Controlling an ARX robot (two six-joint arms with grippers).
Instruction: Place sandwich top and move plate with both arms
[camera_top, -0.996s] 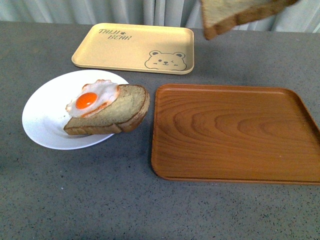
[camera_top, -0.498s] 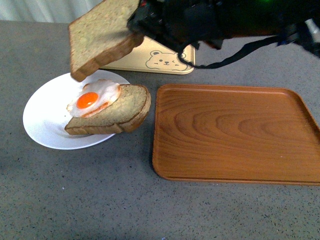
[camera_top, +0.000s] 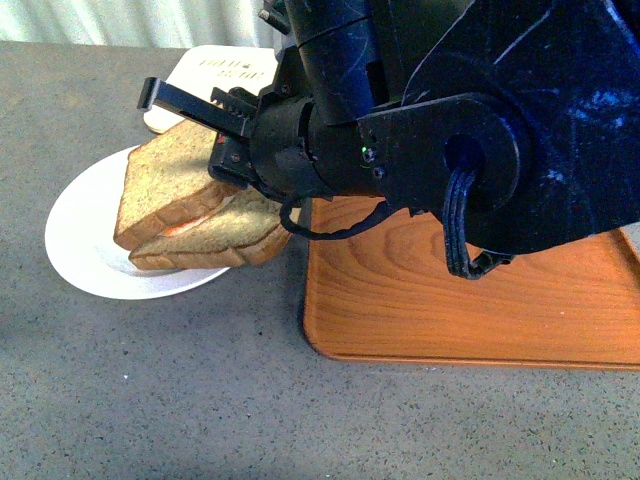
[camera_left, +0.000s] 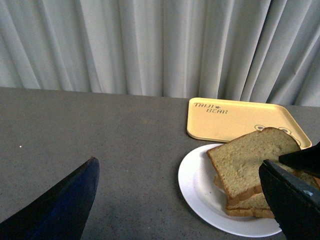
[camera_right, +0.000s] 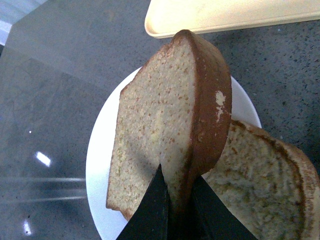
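My right gripper (camera_top: 222, 152) is shut on the sandwich top (camera_top: 165, 185), a speckled brown slice. It holds the slice tilted over the lower slice (camera_top: 235, 235) on the white plate (camera_top: 80, 250). Only an orange sliver of the egg shows between the slices. In the right wrist view the gripper (camera_right: 177, 200) pinches the sandwich top's (camera_right: 160, 130) crust edge above the lower slice (camera_right: 260, 185) and the plate (camera_right: 100, 165). My left gripper (camera_left: 177, 167) is open and empty. It hovers beside the plate (camera_left: 200, 190), with the sandwich top (camera_left: 250, 160) near one finger.
The brown wood-grain tray (camera_top: 450, 300) lies right of the plate, partly hidden by my right arm. The pale yellow bear tray (camera_top: 215, 65) lies behind the plate and also shows in the left wrist view (camera_left: 235, 117). A grey curtain hangs behind the table.
My right arm has swung down and left with the sandwich top. The slice went from high above the table to lying tilted over the egg, which it now almost covers.
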